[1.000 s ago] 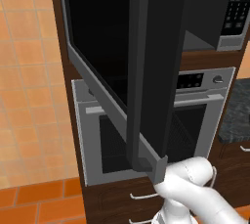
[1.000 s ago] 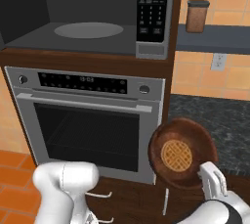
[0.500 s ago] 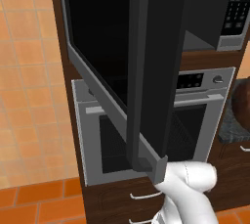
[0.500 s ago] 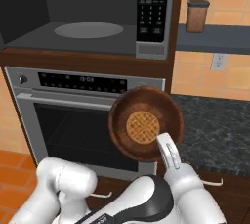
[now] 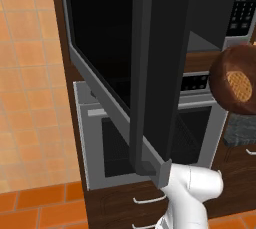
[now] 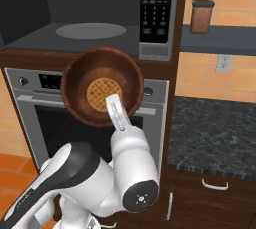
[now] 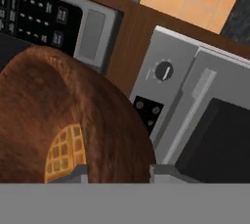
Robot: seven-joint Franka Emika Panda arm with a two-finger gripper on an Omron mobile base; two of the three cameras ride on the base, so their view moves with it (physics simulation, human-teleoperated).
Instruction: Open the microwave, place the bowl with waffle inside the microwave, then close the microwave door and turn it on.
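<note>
The microwave (image 6: pixel 155 48) stands open, with its dark cavity and glass turntable (image 6: pixel 90 30) showing. Its door (image 5: pixel 110 53) of black glass swings out to the left, edge-on in the left base view. The dark brown bowl (image 6: pixel 102 93) hangs tilted in front of the oven's control panel, just below the microwave opening. The golden waffle (image 6: pixel 103 94) lies inside it. My gripper (image 6: pixel 116 109) is shut on the bowl's near rim. The bowl (image 5: pixel 237 85) and waffle (image 5: pixel 239 85) appear at the right edge of the left base view. In the hand view, the bowl (image 7: pixel 73 115) with the waffle (image 7: pixel 63 152) sits between my fingertips (image 7: pixel 166 173).
The silver oven (image 6: pixel 150 123) with its knob (image 7: pixel 163 70) sits under the microwave. The keypad (image 6: pixel 157 8) is on the microwave's right side. A dark granite counter (image 6: pixel 215 133) lies to the right. Above it, a brown jar (image 6: pixel 201 16) stands on a shelf.
The arm has carried the bowl with the waffle up and to the left, from low beside the counter to in front of the oven panel, under the microwave opening.
</note>
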